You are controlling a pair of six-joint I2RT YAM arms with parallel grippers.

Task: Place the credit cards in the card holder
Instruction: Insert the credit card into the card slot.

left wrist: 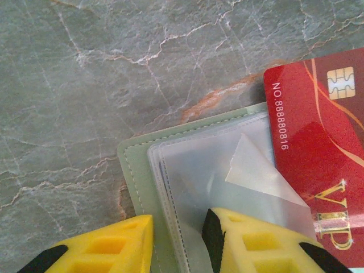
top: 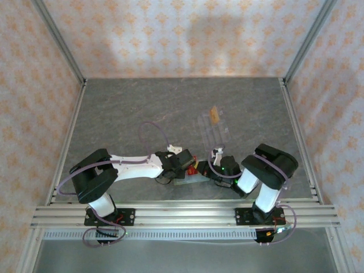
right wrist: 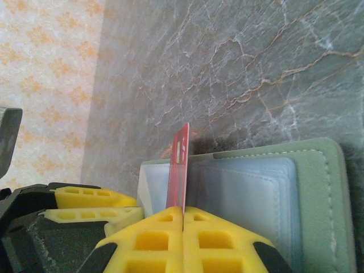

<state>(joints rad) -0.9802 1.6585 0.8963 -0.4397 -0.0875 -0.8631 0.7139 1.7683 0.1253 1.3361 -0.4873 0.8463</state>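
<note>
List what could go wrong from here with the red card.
1. The right gripper pinches the red card on edge over the wallet; it may slide across the clear pocket rather than into it.
2. A pocket layer curls up beside the card; the card's corner could catch on it.
3. The left gripper stands open over the wallet's edge, so a push might shift the wallet.
</note>
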